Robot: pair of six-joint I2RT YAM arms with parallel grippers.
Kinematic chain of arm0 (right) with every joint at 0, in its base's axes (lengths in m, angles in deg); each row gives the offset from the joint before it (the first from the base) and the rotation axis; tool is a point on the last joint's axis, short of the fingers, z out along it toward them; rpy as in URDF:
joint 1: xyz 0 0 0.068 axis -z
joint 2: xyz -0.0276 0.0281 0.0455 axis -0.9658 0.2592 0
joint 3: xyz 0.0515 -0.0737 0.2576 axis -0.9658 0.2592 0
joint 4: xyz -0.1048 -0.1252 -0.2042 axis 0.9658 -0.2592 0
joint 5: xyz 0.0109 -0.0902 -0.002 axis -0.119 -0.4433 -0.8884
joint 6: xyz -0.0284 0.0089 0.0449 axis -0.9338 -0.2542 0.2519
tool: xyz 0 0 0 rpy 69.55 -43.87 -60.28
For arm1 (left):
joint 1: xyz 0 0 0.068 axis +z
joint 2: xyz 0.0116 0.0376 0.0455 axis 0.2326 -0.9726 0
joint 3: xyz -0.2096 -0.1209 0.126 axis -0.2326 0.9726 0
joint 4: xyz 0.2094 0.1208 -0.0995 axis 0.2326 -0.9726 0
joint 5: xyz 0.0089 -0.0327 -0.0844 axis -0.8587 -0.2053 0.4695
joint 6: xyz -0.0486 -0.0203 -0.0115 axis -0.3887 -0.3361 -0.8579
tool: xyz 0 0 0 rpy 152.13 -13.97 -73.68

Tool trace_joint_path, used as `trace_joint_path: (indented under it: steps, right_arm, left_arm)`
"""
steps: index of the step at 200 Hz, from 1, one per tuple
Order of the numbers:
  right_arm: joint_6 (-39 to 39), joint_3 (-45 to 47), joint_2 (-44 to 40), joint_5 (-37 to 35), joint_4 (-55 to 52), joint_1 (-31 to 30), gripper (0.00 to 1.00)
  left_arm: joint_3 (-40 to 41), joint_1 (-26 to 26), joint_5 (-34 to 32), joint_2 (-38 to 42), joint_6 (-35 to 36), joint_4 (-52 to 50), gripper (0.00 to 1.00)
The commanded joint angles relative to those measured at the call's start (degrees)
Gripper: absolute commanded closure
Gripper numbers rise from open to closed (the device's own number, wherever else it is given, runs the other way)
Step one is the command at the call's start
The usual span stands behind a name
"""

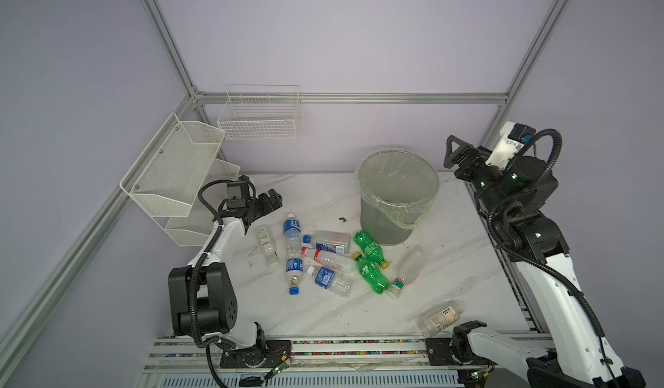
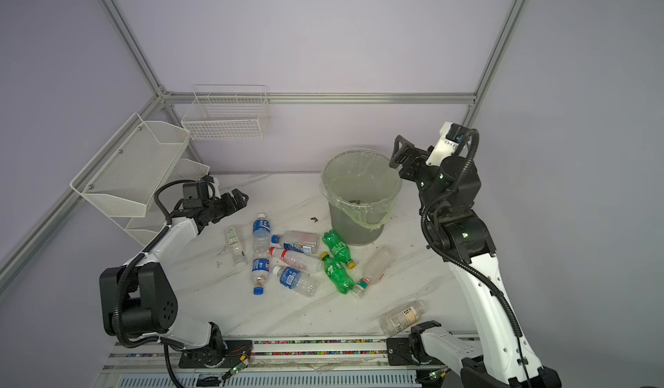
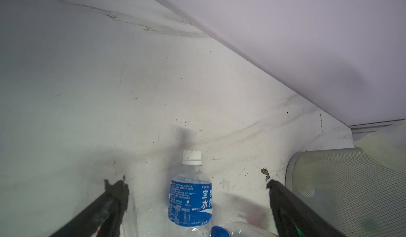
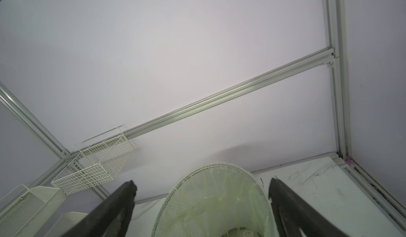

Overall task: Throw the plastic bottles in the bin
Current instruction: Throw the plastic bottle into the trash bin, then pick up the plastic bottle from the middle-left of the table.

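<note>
Several plastic bottles lie in a heap mid-table in both top views: several blue-labelled ones [image 1: 291, 226], two green ones [image 1: 370, 248], a cloudy white one [image 1: 409, 266], and a clear one [image 1: 440, 318] alone near the front edge. The bin [image 1: 391, 224] stands behind them, lined with a bag. My left gripper [image 1: 275, 197] hovers open just left of the heap, and a blue-labelled bottle [image 3: 191, 200] lies under its gap [image 3: 193, 184], untouched. My right gripper [image 1: 449, 154] hangs open and empty above the bin's right rim. The bin's mouth [image 4: 211, 203] lies below and to the left of its gap [image 4: 202, 182].
A white mesh shelf [image 1: 169, 174] is fixed to the left wall close behind my left arm. A wire basket [image 1: 258, 116] hangs on the back wall. A small brown scrap [image 1: 342, 219] lies left of the bin. Aluminium frame posts stand in the corners.
</note>
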Motion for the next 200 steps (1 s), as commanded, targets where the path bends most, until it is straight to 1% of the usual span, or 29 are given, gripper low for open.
trace_joint_path:
  steps: [1,51,74,94,125,162,200]
  right_arm:
    - [-0.47,2.43,-0.96,-4.18,-4.12,0.01,0.03]
    - [-0.01,2.45,-0.39,-8.13,-9.12,0.12,0.03]
    - [0.41,2.92,0.71,-9.47,-9.97,1.67,0.03]
    - [1.28,2.88,2.27,-4.56,-10.62,6.42,0.03]
    - [2.09,5.43,2.72,3.0,-9.91,14.74,0.03]
    - [2.24,8.83,4.18,8.53,-9.86,19.41,0.03]
    - [1.77,12.7,4.48,11.79,-8.19,22.74,0.03]
  left_arm:
    - [-3.43,-0.3,-0.22,2.25,1.19,1.4,0.0]
    - [-3.43,-0.26,-0.61,2.47,1.19,1.24,0.0]
    - [-3.18,-0.25,-1.41,2.62,0.51,1.27,0.0]
    - [-2.82,-0.22,-2.23,2.27,-0.02,1.13,0.0]
    - [-1.83,-0.3,-5.06,2.34,-0.74,0.12,0.0]
    - [-4.58,-0.26,-8.64,2.25,-2.76,-7.29,0.0]
    - [-8.14,-0.18,-11.15,2.75,-1.17,-16.86,0.0]
